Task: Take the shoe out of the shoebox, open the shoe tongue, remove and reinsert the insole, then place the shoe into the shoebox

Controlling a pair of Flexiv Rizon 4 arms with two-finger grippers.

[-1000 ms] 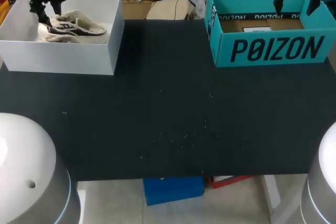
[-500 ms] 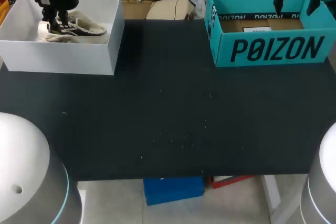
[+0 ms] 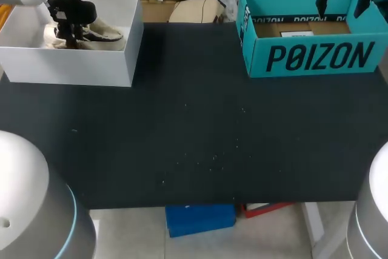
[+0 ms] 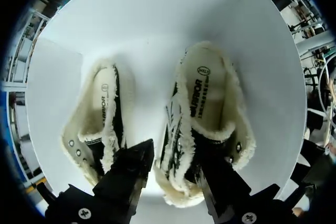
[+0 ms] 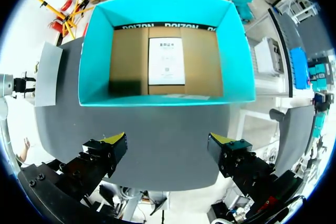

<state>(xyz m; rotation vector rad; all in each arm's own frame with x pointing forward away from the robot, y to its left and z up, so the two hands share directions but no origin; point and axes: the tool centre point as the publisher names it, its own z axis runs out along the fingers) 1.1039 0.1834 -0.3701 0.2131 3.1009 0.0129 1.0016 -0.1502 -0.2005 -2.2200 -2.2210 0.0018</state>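
Shoe [image 4: 202, 124] sits in the white box [image 3: 91, 68] at the desk's [image 3: 194, 131] far left corner, right under the left gripper [image 4: 172, 160]. It runs lengthwise ahead of the fingers, which stand apart astride one side wall. Meanwhile the right gripper [image 5: 168, 148] hangs wide open over the teal box [image 5: 163, 103], well apart.

A matte black tabletop [image 3: 121, 144] spans the head view under even overhead light, with faint pale specks [image 3: 213, 157] scattered near the middle toward its front edge and a soft darker shadow toward its back left corner
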